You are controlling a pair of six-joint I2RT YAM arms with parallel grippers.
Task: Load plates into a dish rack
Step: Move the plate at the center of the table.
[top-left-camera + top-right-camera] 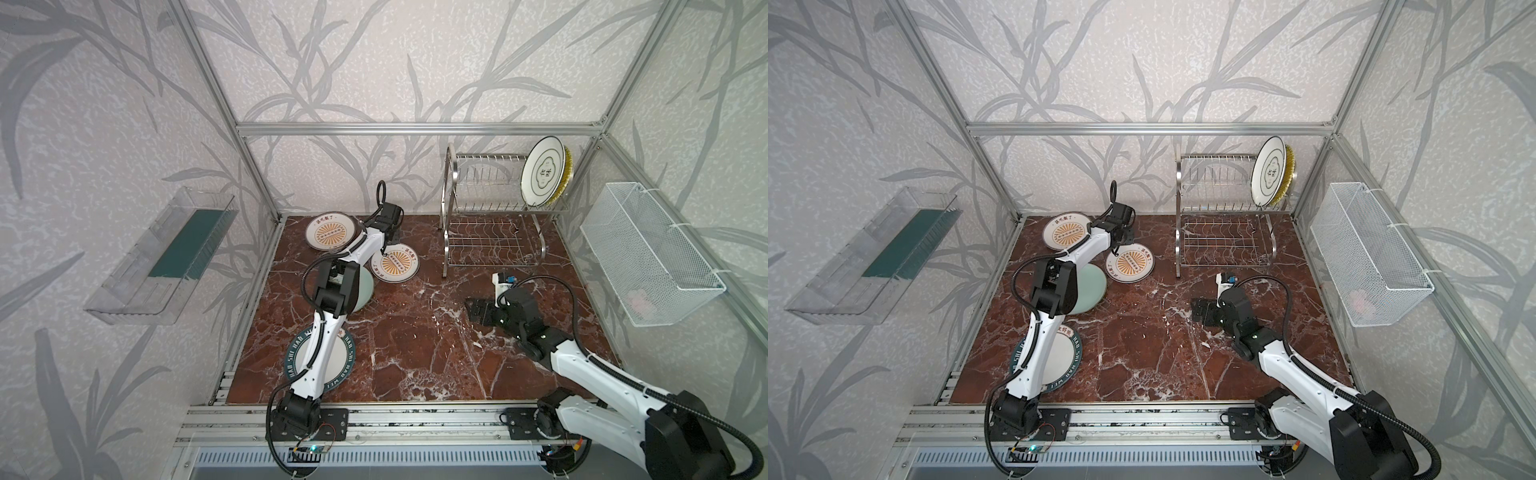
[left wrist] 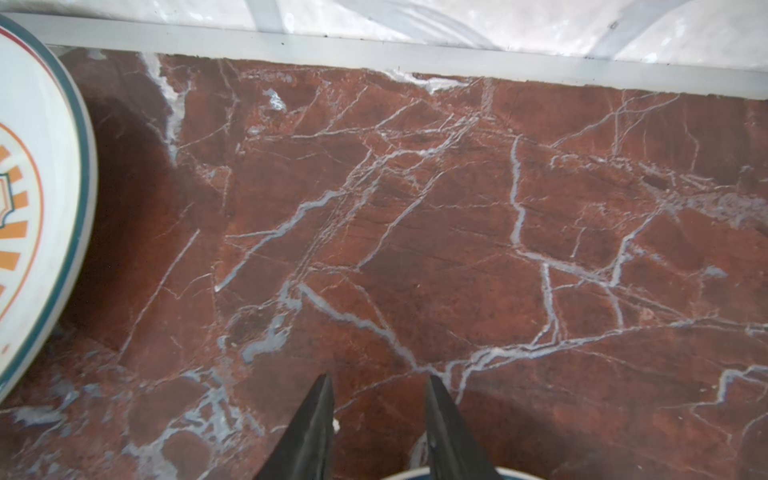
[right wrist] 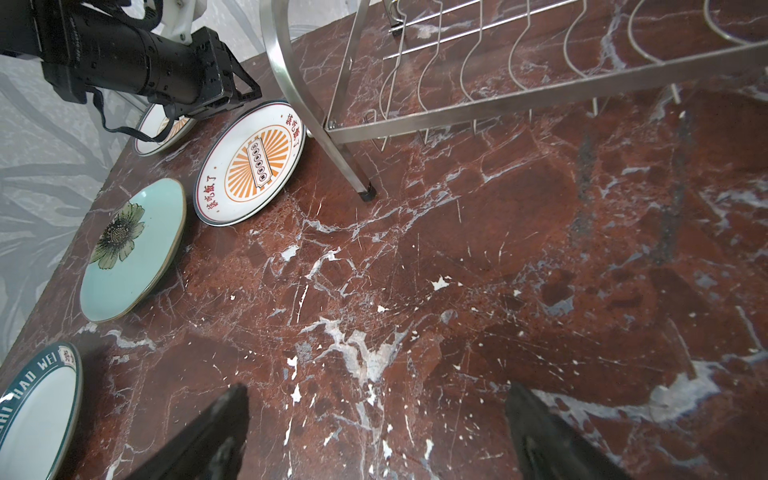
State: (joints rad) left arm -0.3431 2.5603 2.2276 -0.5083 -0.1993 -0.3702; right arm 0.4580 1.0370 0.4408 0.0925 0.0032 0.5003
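Two plates (image 1: 542, 172) stand in the dish rack's (image 1: 492, 245) top shelf, four lie flat on the surface (image 1: 415, 353) left of it, and with left jaws and right jaws both open and empty, the left jaws could bump the nearest sunburst plate (image 1: 399, 266) into the rack.

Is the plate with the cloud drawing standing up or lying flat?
Standing up. The cloud-outline plate rests on its edge in the dish rack's upper tier.
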